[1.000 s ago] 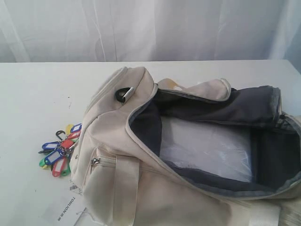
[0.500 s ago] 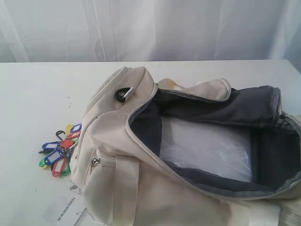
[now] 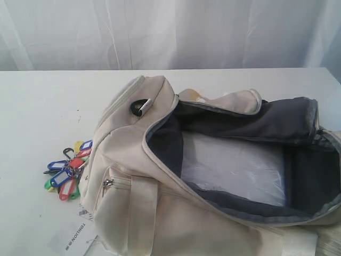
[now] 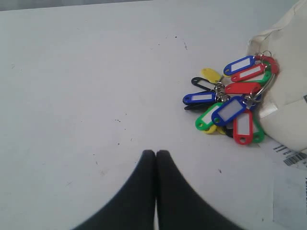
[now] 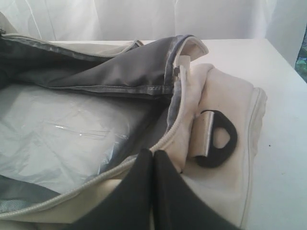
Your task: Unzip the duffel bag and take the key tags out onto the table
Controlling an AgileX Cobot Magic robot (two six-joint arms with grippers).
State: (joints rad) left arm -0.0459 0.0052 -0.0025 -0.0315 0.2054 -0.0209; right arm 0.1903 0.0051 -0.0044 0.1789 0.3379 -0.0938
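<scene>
There were the key tags (image 3: pixel 68 172), a loose bunch on the table (image 3: pixel 37 106), right against the end of the duffel bag (image 3: pixel 160 213), which gaped unzipped with its grey lining showing. The tags looked light, hard and slippery, likely to fan out, so the metal rings at the middle seemed the surest hold. The bag itself looked soft and floppy. The left gripper (image 4: pixel 156 154) hovered over bare table near the tags, fingers pressed together, holding nothing. The right gripper (image 5: pixel 153 153) sat at the bag's unzipped edge, fingers together too and empty; whether it touched the fabric, I could not tell.
</scene>
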